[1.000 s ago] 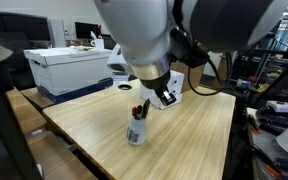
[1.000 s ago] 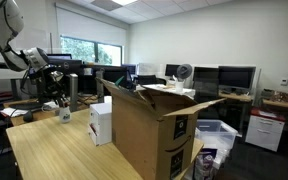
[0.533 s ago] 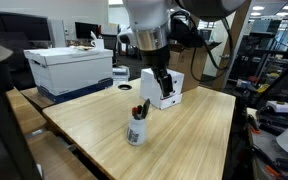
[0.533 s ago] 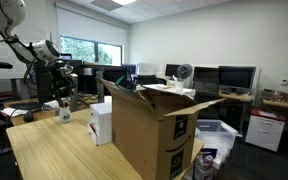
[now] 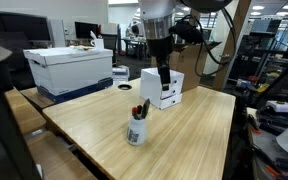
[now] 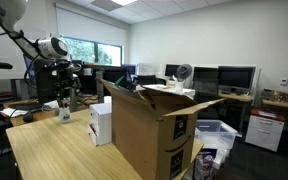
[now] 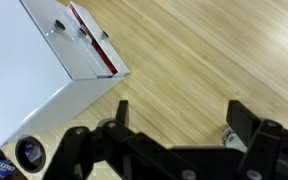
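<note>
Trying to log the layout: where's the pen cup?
In an exterior view the pen cup stands on the table, apart from the white box behind it.

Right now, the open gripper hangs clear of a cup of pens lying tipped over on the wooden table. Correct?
No: an exterior view shows the cup of pens standing upright on the wooden table, the open gripper hanging clear of it.
</note>
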`<action>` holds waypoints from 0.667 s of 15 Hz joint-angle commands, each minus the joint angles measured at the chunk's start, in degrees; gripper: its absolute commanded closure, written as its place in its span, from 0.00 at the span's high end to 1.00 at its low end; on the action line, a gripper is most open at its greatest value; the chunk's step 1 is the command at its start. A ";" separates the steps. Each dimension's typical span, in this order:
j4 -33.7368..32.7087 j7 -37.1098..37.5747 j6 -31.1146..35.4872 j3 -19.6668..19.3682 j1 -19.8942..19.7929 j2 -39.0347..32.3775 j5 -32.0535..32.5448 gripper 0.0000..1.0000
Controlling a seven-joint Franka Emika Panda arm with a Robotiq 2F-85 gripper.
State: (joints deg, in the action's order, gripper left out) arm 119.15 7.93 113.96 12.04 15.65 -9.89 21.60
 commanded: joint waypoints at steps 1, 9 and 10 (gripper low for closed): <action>6.06 0.88 5.93 -1.51 -3.13 6.15 -6.80 1.00; 13.89 1.00 13.36 -6.97 -9.27 15.56 -16.91 1.00; 14.81 1.54 14.25 -7.31 -9.68 16.57 -17.17 1.00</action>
State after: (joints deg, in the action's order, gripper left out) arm 129.50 8.26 125.28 5.19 7.26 2.06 6.32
